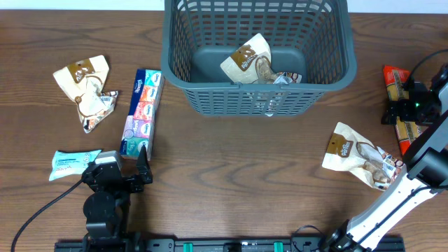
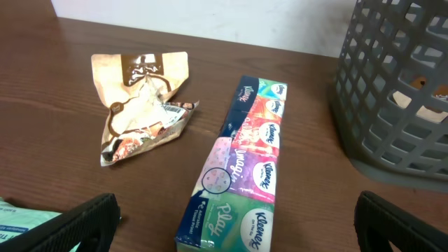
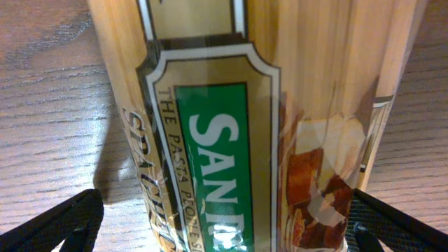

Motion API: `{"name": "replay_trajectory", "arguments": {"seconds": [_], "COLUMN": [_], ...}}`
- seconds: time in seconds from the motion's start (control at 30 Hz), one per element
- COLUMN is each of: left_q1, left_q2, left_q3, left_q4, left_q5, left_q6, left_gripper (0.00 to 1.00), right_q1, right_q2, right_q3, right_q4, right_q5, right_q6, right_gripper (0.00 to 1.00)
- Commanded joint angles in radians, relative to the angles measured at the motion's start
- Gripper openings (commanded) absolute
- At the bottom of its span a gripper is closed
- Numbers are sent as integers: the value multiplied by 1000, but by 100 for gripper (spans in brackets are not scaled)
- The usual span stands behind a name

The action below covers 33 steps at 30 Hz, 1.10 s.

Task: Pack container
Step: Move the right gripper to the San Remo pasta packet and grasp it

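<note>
Straddling the pasta packet [image 3: 210, 140], the right hand [image 3: 224, 225] stands wide open.

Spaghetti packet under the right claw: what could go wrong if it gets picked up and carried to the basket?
The spaghetti packet is long and glossy; the open right claw straddles it, and a grip off its middle might let it tip or slip. It lies just right of the container, so it could swing and catch the thick rim going in. A snack packet already inside may keep it from lying flat.
</note>
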Motion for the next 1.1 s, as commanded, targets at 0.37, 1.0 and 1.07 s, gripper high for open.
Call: {"name": "replay_trajectory", "arguments": {"seconds": [0.37,1.0,1.07], "left_q1": [6,6,6], "left_q2": [-6,-6,-6], "left_q3": [-20,-20,-20], "left_q4": [-13,-13,-13], "left_q5": [0,0,0], "left_q6": [6,6,6], "left_gripper": [99,99,99], "right_q1": [5,43,56], "right_q2": [100,68,48], "right_q3": [-25,108,188], "right_q4": [21,-55,-101], "right_q5": [-77,-330,-355], "right_q6": [18,96,96], "right_gripper": [46,2,1]}}
